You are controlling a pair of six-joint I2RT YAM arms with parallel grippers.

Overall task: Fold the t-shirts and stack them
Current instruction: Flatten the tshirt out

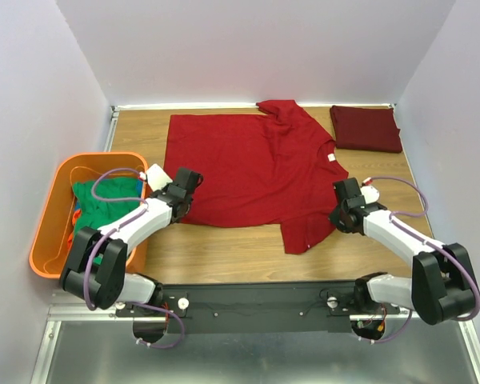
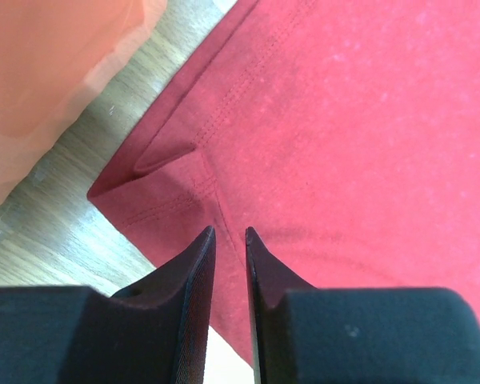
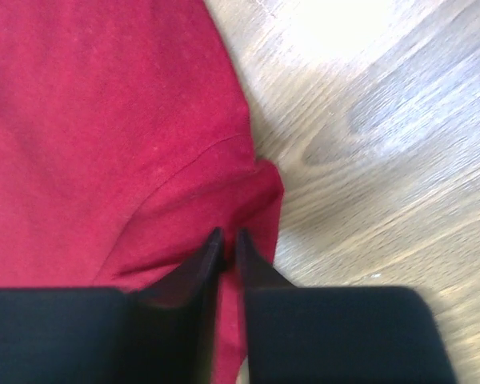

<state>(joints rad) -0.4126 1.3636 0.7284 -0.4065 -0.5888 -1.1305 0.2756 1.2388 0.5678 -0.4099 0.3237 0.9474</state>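
A bright red t-shirt (image 1: 248, 168) lies spread across the middle of the wooden table, with one sleeve bunched at the back. My left gripper (image 1: 186, 200) is at its near-left corner. In the left wrist view the jaws (image 2: 230, 232) stand almost together with the red cloth (image 2: 344, 120) beneath them. My right gripper (image 1: 342, 216) is at the shirt's near-right edge. In the right wrist view it (image 3: 226, 232) is closed on a fold of the red cloth (image 3: 104, 120). A dark maroon t-shirt (image 1: 366, 128) lies folded at the back right. Green t-shirts (image 1: 104, 200) lie in the tub.
An orange plastic tub (image 1: 48, 208) stands off the table's left side, beside my left arm, and shows blurred in the left wrist view (image 2: 48, 72). Bare wood (image 1: 224, 252) runs along the near edge. White walls close in the left, back and right.
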